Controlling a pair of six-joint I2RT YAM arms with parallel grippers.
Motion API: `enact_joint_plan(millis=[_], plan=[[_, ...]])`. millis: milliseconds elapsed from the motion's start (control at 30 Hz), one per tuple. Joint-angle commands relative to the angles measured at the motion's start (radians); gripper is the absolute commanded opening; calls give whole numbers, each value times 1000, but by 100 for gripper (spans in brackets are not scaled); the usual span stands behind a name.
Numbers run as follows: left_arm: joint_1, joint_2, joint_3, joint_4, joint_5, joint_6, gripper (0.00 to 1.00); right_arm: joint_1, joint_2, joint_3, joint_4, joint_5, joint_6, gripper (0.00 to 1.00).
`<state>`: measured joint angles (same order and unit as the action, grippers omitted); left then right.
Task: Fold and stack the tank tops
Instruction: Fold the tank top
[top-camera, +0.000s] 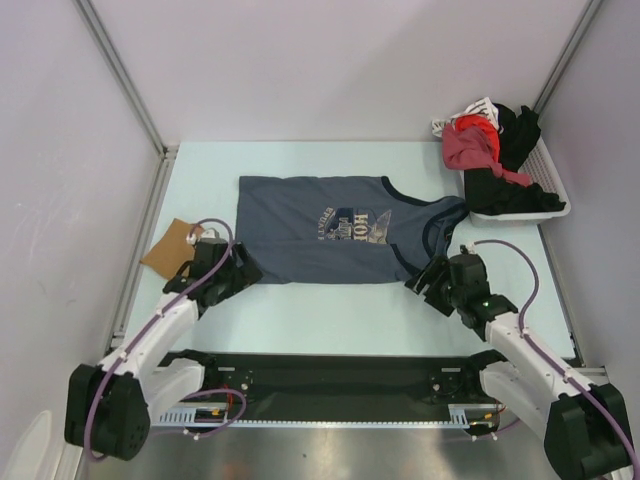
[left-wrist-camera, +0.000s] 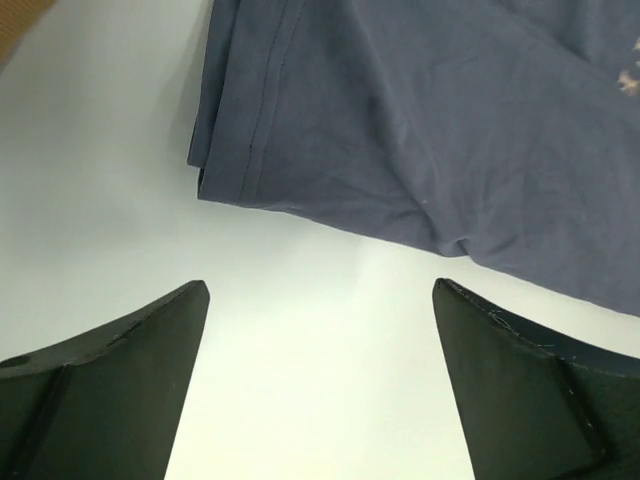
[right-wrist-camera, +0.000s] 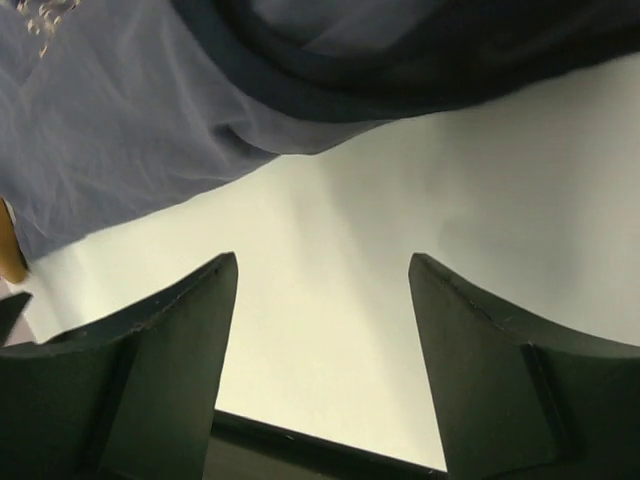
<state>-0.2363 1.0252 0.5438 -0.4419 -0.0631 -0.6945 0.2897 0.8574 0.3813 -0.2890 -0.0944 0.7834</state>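
Observation:
The slate-blue tank top (top-camera: 330, 228) lies flat across the middle of the table, hem to the left and dark-trimmed neck and armholes to the right. A tan-brown folded cloth (top-camera: 170, 246) lies at the left, partly behind my left arm. My left gripper (top-camera: 243, 270) is open and empty just off the top's near-left hem corner (left-wrist-camera: 215, 180). My right gripper (top-camera: 428, 278) is open and empty just off the near-right edge by the dark armhole trim (right-wrist-camera: 400, 80). Neither gripper touches the cloth.
A white basket (top-camera: 548, 196) at the back right holds several garments, red, pink and black. Metal frame posts and white walls close the left, right and back. A black strip runs along the near table edge (top-camera: 330, 380).

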Motion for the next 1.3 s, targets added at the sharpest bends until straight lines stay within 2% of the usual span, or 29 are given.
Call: enact_joint_plan(millis=[0,100,233,367,733,833,867,933,967,1033,1067,1100,1133,1167,1233,1267], plan=[[-5,-77,-41,87,0,-43,100,12,6,-18,100,93,194,75],[-5,-82,-65,88,-43,-123,98,28,83,14,85,205,282,72],[-3,-51,-91,94,-79,-229,92,46,205,73,76,259,356,68],[5,9,-119,140,-58,-319,85,69,304,108,125,297,421,64],[37,162,-113,232,-83,-379,79,74,423,189,120,481,470,60],[40,194,-94,235,-102,-381,73,62,462,212,116,507,462,57],[41,203,-84,227,-110,-379,67,57,471,217,117,509,456,56],[49,208,-79,230,-128,-364,65,46,502,229,114,521,445,54],[51,207,-81,233,-138,-352,56,42,508,234,119,522,441,51],[63,190,-84,233,-158,-343,35,23,522,237,119,524,427,42],[69,182,-85,239,-171,-321,12,19,528,238,114,525,422,34],[78,168,-85,232,-178,-313,2,13,528,238,113,530,410,29],[83,161,-84,224,-187,-300,0,8,526,238,110,532,399,23],[87,153,-85,220,-193,-289,0,3,522,237,108,532,387,10],[98,132,-87,209,-198,-277,0,0,516,246,94,530,335,2],[100,121,-87,183,-207,-275,0,2,509,254,65,530,321,1]])
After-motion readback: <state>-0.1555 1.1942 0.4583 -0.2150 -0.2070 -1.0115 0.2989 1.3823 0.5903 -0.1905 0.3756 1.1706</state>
